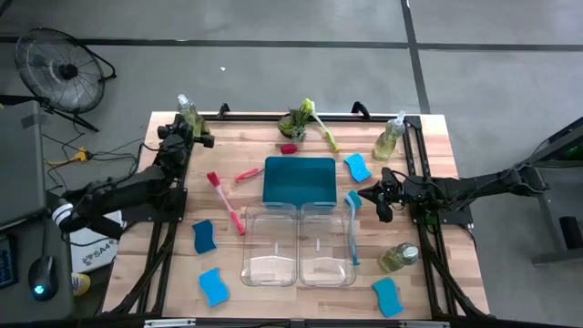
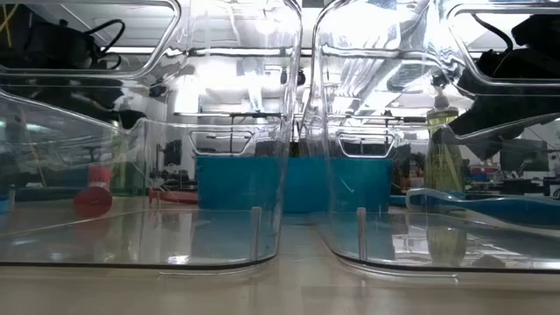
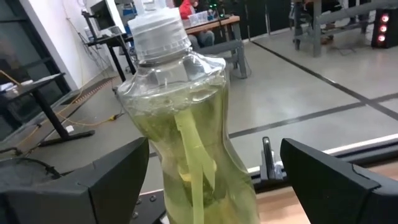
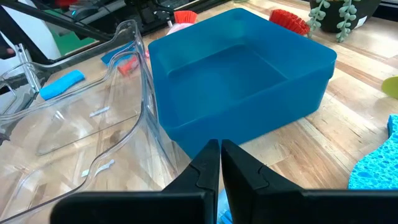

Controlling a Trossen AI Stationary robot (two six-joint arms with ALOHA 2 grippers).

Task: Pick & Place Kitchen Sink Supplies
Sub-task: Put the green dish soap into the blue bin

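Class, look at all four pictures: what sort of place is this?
Probably a robotics lab or workshop, not a kitchen: a bare wooden table on a grey concrete floor, a black floor fan beside it, and workbenches in the room behind.

Left wrist view: soap bottle (image 3: 186, 124) cut off at base, cap at top edge of frame. Low view: clear bins (image 2: 289, 131) cut off at top; teal tray (image 2: 293, 184) behind them blurred through plastic. Right wrist view: blue sponge (image 4: 376, 165) beside tray cropped.
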